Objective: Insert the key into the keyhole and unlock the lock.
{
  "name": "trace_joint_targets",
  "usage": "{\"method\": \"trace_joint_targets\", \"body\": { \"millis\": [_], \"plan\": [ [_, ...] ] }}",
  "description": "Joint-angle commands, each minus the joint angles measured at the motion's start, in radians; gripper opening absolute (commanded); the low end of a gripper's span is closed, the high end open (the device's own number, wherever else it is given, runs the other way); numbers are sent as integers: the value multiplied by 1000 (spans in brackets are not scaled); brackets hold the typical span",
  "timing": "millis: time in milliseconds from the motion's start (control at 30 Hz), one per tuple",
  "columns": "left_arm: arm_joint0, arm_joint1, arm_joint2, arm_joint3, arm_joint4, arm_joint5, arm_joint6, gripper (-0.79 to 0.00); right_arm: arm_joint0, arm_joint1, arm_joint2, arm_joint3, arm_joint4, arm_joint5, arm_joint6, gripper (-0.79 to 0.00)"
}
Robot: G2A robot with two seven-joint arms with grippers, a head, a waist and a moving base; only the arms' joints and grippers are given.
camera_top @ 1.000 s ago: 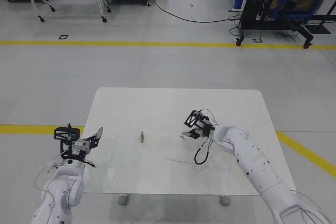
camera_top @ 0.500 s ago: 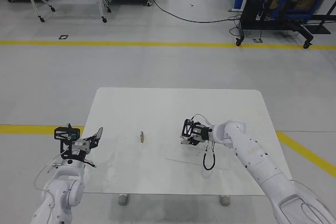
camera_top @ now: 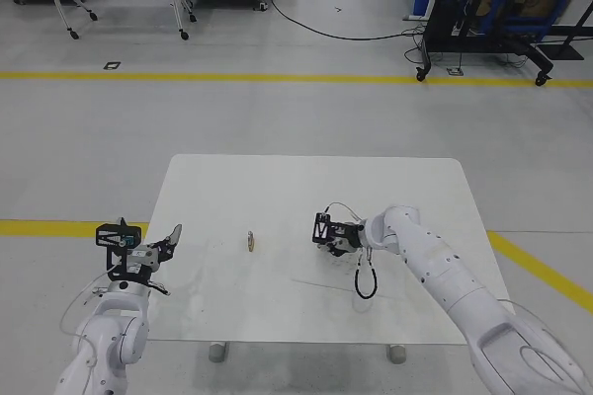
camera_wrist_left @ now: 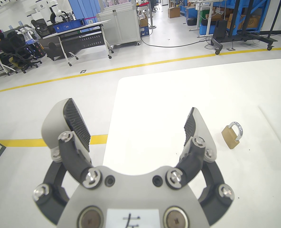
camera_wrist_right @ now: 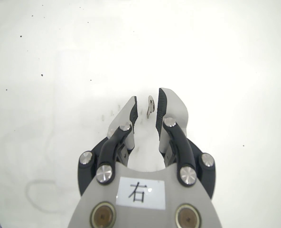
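Key (camera_wrist_right: 150, 106) small, flat, silver; padlock (camera_wrist_left: 232, 135) squat, brass, silver-shackled.

One lock (camera_wrist_left: 230, 138), one key (camera_wrist_right: 150, 107), one table (camera_wrist_left: 166, 96); two claws: left claw (camera_wrist_left: 131, 106), right claw (camera_wrist_right: 147, 94).

From above, my right pincer (camera_wrist_right: 147, 93) is covering the key (camera_wrist_right: 150, 106) between its fingers. The padlock (camera_wrist_left: 232, 135) ahead of my left pincer (camera_wrist_left: 131, 105) is hiding its keyhole.

A small brass padlock (camera_wrist_left: 230, 136), its silver shackle closed, rests on the white table (camera_top: 277, 188). Well apart from it, a small silver key (camera_wrist_right: 150, 106) lies on the tabletop between the right gripper's (camera_wrist_right: 147, 95) parted fingers.
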Motion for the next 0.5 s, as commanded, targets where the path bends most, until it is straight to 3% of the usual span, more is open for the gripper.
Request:
{"method": "trace_joint_targets", "body": {
  "millis": [0, 467],
  "plan": [
    [0, 0, 0, 0, 0, 0, 0, 0, 2, -2, -6, -2, 1, 7, 11, -785],
    [0, 0, 0, 0, 0, 0, 0, 0, -72, 33, 36, -151, -73, 53, -49, -785]
  ]
}}
